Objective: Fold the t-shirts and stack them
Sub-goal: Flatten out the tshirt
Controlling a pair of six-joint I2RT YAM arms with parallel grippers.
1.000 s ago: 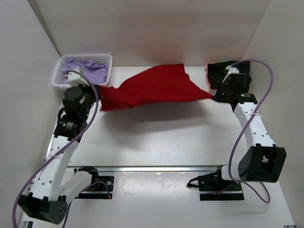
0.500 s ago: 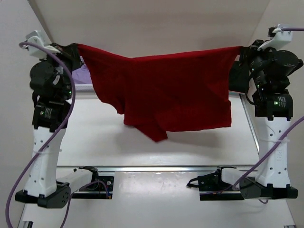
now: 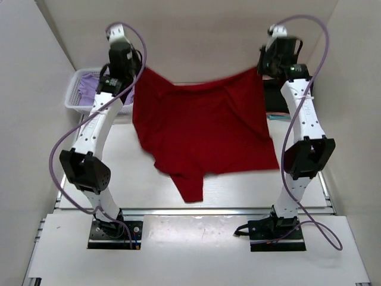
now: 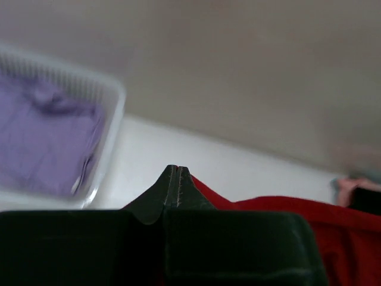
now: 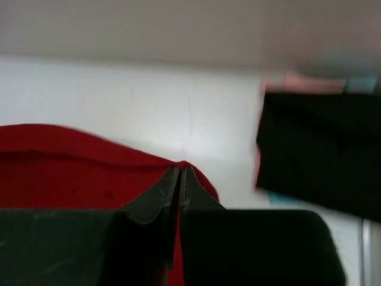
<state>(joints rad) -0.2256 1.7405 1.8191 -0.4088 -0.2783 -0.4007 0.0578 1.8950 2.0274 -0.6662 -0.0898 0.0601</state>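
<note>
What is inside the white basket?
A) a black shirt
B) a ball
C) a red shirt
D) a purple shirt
D: the purple shirt lies inside the basket, while the red shirt hangs outside it.

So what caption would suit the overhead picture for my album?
The left gripper and right gripper hold a red t-shirt spread between them over the table.

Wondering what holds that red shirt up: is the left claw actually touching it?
Touching. In the left wrist view the left gripper is shut, and the red shirt emerges right at its fingertips; the top view shows it hanging there.
</note>
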